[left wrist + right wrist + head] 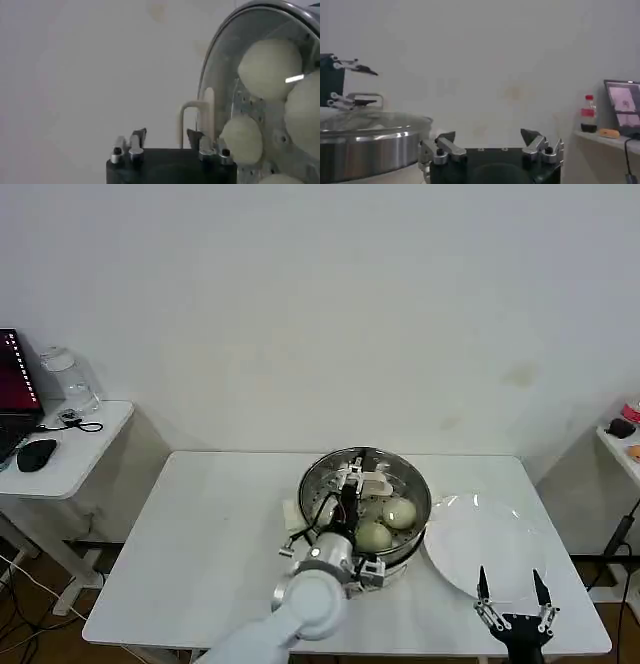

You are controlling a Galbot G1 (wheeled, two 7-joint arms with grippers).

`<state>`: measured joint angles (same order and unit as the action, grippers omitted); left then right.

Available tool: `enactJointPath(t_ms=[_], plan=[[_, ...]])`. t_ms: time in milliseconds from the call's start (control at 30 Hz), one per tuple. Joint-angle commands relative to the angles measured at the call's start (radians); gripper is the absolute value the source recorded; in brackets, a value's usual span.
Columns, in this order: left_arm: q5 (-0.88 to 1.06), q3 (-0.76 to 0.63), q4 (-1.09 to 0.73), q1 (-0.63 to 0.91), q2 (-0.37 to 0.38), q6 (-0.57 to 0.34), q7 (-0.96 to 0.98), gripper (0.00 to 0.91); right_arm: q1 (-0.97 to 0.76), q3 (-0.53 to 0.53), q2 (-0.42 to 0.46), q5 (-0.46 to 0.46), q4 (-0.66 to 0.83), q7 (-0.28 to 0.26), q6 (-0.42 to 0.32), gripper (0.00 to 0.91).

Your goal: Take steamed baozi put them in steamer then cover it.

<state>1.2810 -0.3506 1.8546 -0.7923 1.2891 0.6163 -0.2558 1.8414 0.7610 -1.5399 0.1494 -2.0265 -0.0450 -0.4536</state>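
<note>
White work table (200, 544) stands against plain white wall (330, 304). Flat white plate (490, 549) lies on table, right portion. Side desk (70, 454) at far left carries black mouse (37, 454), clear glass jar (68, 381), cable, laptop edge (10, 384). Right shelf (605, 140) bears red-capped bottle (588, 114), orange item (609, 133), lit screen (625, 102).

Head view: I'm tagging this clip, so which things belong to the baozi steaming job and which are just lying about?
Job: steamer, baozi inside it, glass lid on top, left end effector open at the lid handle.
Lying about: white plate, right end effector open near it, mouse and jar on the side table.
</note>
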Motion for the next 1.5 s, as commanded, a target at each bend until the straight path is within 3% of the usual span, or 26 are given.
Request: enactJointPath(t_ms=[33,233,400,533,767,833,1033,1267,1500], plan=[[-0.049,0.020,0.172,-0.076,-0.115,-0.001,-0.009,0.907,0.003,0.000,0.000,-0.002,0.005,-0.003,-0.007,0.907],[-0.258,0.069,0.314,-0.197,-0.210,-0.012,0.182,0.907,-0.001,0.000,0.012,0.018,-0.010,-0.001,0.019,0.907],[-0.481,0.339,0.454,-0.343,-0.287,-0.288,0.290,0.907,-0.021,0.013,0.049,0.032,-0.022,0.038,0.095,0.907],[-0.724,0.470,0.471,-0.366,-0.344,-0.329,0.455,0.907,-0.032,0.023,0.075,0.057,-0.010,0.052,0.124,0.907],[-0.970,0.704,0.348,-0.397,-0.311,-0.610,0.562,0.907,-0.058,0.018,0.099,0.071,0.015,0.058,0.133,0.907],[-1.013,0.807,0.294,-0.423,-0.264,-0.731,0.504,0.907,-0.060,0.022,0.112,0.077,0.023,0.060,0.136,0.907],[-1.215,0.989,0.189,-0.507,-0.216,-0.926,0.347,0.907,-0.068,0.029,0.144,0.102,0.032,0.063,0.136,0.907],[-1.389,1.135,0.088,-0.605,-0.198,-0.981,0.199,0.907,-0.087,0.030,0.152,0.107,0.038,0.076,0.139,0.907],[-1.500,1.187,0.002,-0.697,-0.149,-1.104,0.097,0.907,-0.097,0.031,0.174,0.129,0.046,0.076,0.148,0.907]])
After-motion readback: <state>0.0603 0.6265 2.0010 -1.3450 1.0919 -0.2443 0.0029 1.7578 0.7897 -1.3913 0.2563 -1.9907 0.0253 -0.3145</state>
